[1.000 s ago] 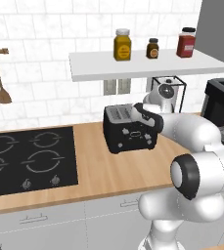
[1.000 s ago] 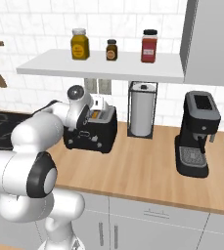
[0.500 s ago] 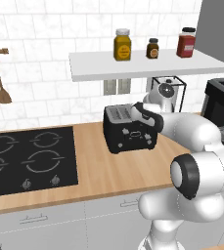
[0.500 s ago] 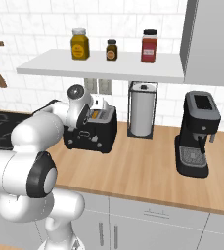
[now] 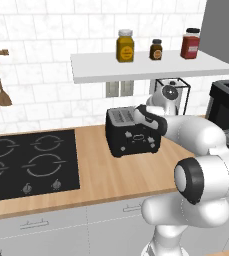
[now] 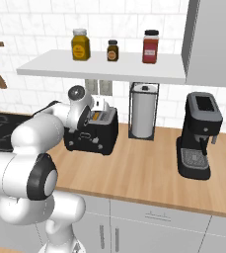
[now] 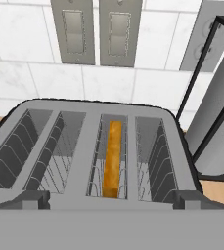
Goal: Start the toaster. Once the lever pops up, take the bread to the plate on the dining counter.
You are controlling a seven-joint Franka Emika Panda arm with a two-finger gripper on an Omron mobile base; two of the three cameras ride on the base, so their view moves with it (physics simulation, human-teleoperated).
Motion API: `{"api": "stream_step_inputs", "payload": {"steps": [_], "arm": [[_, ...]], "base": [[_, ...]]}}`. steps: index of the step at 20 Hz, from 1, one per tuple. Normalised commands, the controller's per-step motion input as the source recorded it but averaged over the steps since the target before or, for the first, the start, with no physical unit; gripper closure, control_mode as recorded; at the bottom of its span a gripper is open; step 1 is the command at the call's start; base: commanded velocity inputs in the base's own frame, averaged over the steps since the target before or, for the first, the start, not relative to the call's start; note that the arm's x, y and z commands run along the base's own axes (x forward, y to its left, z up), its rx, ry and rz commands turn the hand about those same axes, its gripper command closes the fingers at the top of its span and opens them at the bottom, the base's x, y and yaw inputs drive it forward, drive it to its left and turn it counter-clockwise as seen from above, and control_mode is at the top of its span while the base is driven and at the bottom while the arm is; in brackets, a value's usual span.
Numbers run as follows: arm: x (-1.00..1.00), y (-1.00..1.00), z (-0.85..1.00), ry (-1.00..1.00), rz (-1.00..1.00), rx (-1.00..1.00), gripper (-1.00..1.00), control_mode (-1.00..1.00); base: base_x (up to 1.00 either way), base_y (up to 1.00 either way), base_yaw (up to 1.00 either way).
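Now poised over the toaster, fingers spread wide and holding nothing.
Bread (image 7: 113, 158) stands edge-up in a slot at 6 o'clock in the hand view; the toaster (image 5: 132, 134) sits on the bench (image 6: 149, 170), and the fingers (image 7: 111, 196) hang above, tilted forward toward the wall.

A black toaster (image 6: 94, 132) sits on the wooden table (image 6: 149, 170), and the robot's white arm bends over its top with the hand (image 6: 95, 109) just above the slots. Beside the toaster stands a paper towel roll (image 6: 143, 112) in a black wire frame, and farther along is a black coffee machine (image 6: 199, 136). Three jars (image 6: 112, 49) stand in a row on the white shelf (image 6: 104, 66) above, one yellow, one small and dark, one red.
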Motion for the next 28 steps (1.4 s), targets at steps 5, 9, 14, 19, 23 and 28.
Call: {"api": "stream_step_inputs", "payload": {"steps": [5,9,14,19,23,28], "arm": [[0.00,0.00,0.00,0.00,0.00,0.00,-1.00,-1.00],[0.00,0.00,0.00,0.00,0.00,0.00,-1.00,-1.00],[0.00,0.00,0.00,0.00,0.00,0.00,-1.00,-1.00],[0.00,0.00,0.00,0.00,0.00,0.00,-1.00,-1.00],[0.00,0.00,0.00,0.00,0.00,0.00,-1.00,-1.00],[0.00,0.00,0.00,0.00,0.00,0.00,-1.00,-1.00]], "base": [[0.00,0.00,0.00],[0.00,0.00,0.00],[0.00,0.00,0.00],[0.00,0.00,0.00],[0.00,0.00,0.00],[0.00,0.00,0.00]]}}
